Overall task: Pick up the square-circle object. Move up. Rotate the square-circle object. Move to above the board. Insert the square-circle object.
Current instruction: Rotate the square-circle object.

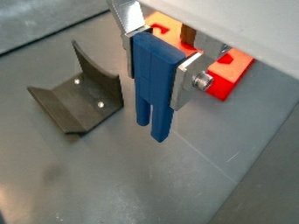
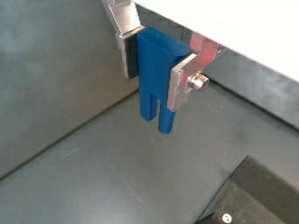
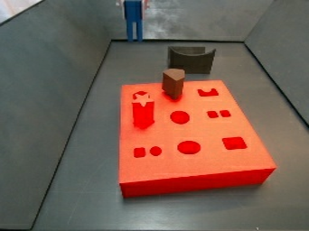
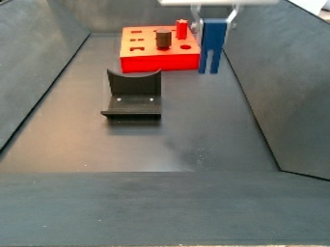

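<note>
So the hand (image 1: 163, 63) is clamped on the square-circle object (image 1: 153, 87), silver fingers (image 1: 186, 80) pinching its upper part and the two prongs hanging down clear of the grey tabletop (image 1: 222, 166) — pick-up and lift look done to me. It's hanging off beside the board (image 4: 157, 50), not over it, with a red peg (image 3: 140, 110) and a brown peg (image 3: 173, 85) already standing on that board. Can't tell if the rotate is finished — moving over the board and inserting are still to go.
</note>
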